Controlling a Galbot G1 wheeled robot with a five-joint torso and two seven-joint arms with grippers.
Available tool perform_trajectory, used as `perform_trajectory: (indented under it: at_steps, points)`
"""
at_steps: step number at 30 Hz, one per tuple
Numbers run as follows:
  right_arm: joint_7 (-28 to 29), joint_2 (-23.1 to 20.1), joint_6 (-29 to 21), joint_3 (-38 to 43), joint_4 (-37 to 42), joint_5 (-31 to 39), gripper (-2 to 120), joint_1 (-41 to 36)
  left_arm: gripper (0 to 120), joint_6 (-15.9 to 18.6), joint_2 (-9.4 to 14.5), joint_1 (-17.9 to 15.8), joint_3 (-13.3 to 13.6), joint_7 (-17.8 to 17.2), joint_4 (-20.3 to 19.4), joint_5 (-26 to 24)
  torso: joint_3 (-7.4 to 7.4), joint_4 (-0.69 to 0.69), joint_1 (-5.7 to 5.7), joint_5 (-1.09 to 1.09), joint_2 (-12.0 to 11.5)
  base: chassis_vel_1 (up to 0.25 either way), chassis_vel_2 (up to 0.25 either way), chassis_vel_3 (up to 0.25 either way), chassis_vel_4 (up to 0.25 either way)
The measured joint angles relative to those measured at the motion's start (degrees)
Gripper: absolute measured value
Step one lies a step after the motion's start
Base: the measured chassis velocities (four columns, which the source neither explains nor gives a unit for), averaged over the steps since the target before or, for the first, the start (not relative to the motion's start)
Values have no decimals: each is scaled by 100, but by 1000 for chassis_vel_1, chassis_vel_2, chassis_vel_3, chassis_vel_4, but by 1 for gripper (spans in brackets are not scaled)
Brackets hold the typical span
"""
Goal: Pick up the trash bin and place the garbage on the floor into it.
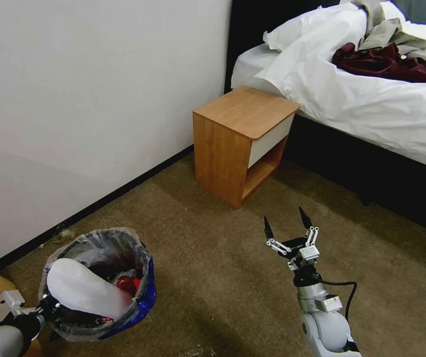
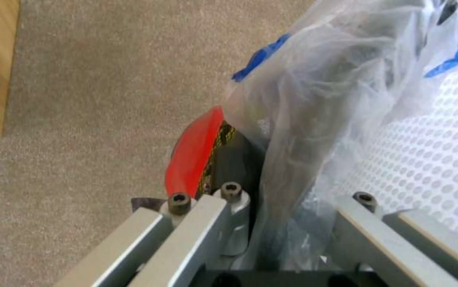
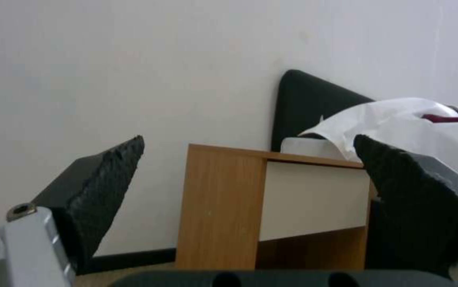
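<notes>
**Mia:** Since the trash bin [image 1: 101, 282] is just thin plastic with a crinkly bag [image 2: 314, 103] over the rim, I think it is light and a bit bendy. Where do you grab it?

**Ben:** At the rim. The left claw [image 2: 279, 223] is closed on the rim and bag there, so the bin hangs just over the floor [image 1: 222, 277], well apart from the nightstand [image 1: 242, 144].

**Mia:** What's inside?

**Ben:** A white insole [image 1: 86, 290] pokes out, and something red [image 1: 126, 285] lies under it.

**Mia:** And the other claw?

**Ben:** The right claw [image 1: 292, 228] is wide open, holding nothing, nearer the nightstand. The bed [image 1: 371, 99] is past the nightstand. Nothing blocks the carpet.
</notes>
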Motion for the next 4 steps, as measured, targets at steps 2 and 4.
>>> perform_trajectory:
  at_steps: [2,4]
  points:
    - [-3,-12,0,22,-6,16,100,-1,0,0,20,-2,-5,0,0,-9,0,0,0,0,0,0,0,0,0]
    - [-5,-19,0,35,-6,18,100,-1,0,0,32,-6,-9,0,0,-16,0,0,0,0,0,0,0,0,0]
